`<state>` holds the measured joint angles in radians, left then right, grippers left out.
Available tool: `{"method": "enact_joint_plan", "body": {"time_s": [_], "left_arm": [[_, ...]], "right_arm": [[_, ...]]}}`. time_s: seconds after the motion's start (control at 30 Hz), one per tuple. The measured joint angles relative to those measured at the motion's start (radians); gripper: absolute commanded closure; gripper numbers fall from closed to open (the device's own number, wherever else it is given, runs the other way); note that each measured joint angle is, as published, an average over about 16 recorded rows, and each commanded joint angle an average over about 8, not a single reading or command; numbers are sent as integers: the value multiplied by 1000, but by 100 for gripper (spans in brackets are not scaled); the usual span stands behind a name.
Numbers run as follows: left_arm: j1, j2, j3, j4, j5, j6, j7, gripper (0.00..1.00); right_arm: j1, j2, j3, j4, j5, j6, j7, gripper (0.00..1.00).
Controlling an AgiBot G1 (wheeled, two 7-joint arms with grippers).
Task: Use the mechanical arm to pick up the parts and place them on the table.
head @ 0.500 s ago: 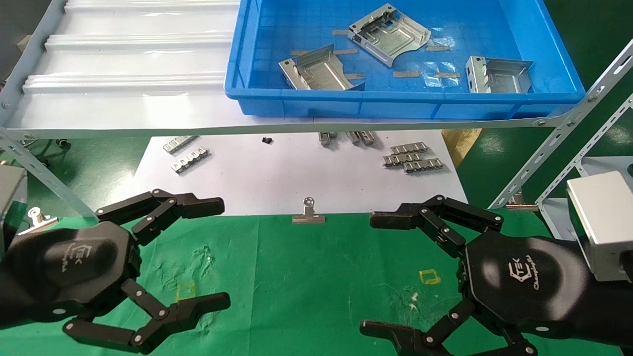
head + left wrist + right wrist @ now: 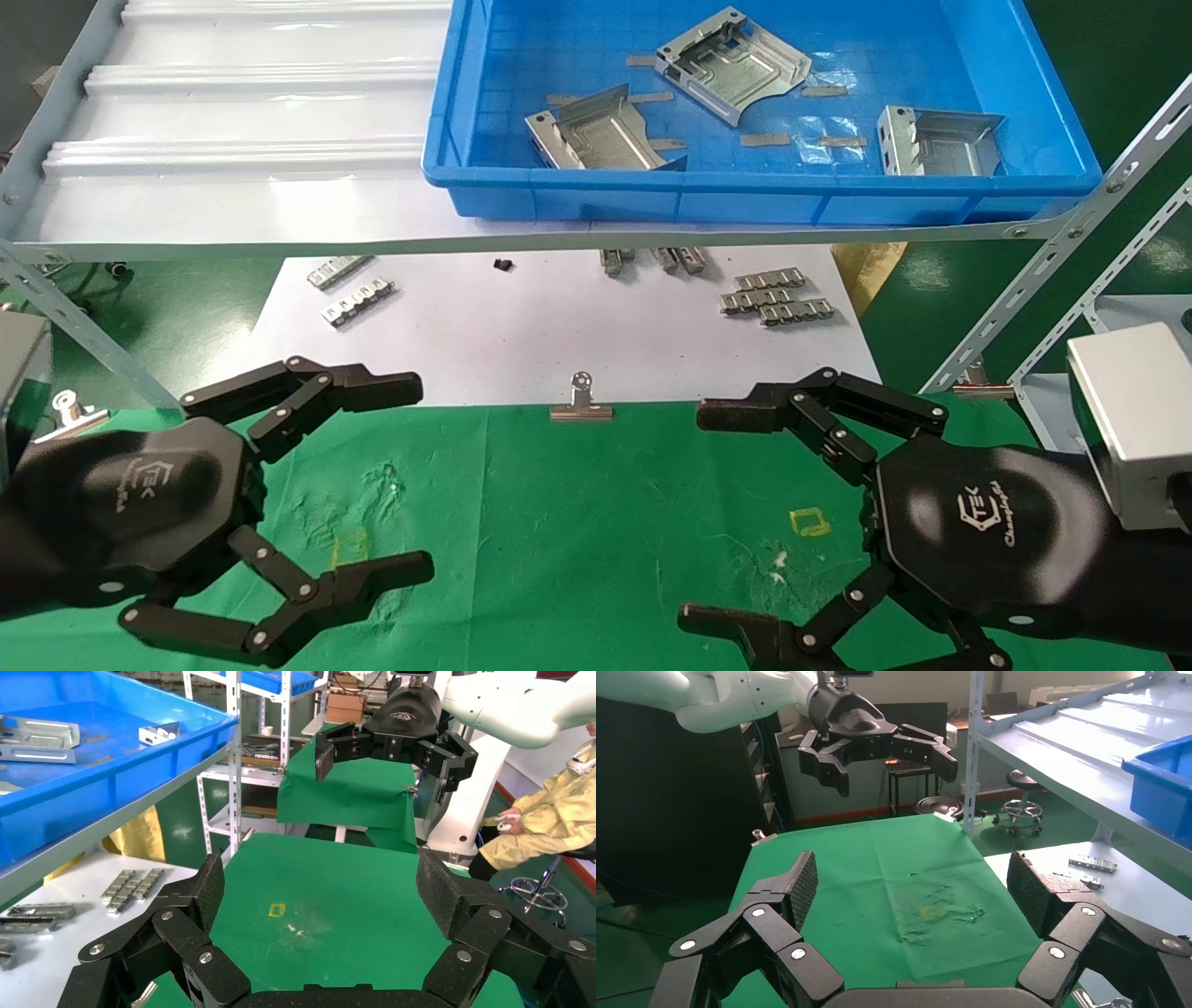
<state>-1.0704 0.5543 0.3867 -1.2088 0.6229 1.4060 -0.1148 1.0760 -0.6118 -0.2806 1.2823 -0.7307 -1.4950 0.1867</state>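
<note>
Head view: two black hands over green table, parts in far bin.

Left gripper (image 2: 410,475) hovers above the green table (image 2: 559,540) at near left, fingers spread wide, holding nothing. Notched metal strips (image 2: 358,303) lie on the white sheet (image 2: 521,335) beyond it, under the pale ribbed shelf (image 2: 242,121). A silver binder clip (image 2: 581,403) sits at the seam of sheet and cloth, between the hands. Three parts rest in the blue bin (image 2: 745,196) on the far shelf: one at left (image 2: 596,135), one farther back (image 2: 731,65), one at right (image 2: 936,142), well apart from both hands. The mechanical arm's right gripper (image 2: 694,513), with silver box wrist (image 2: 1131,419), hovers at near right, fingers spread, empty.
</note>
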Motion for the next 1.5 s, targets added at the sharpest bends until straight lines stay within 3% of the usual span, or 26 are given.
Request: {"method": "enact_joint_plan", "body": {"time_s": [0.63,0.9,1.5], "left_arm": [[0,0,0,0,0,0,0,0],[0,0,0,0,0,0,0,100],[0,0,0,0,0,0,0,100]], "right_arm": [[0,0,0,0,0,0,0,0],[0,0,0,0,0,0,0,0],[0,0,0,0,0,0,0,0]]}}
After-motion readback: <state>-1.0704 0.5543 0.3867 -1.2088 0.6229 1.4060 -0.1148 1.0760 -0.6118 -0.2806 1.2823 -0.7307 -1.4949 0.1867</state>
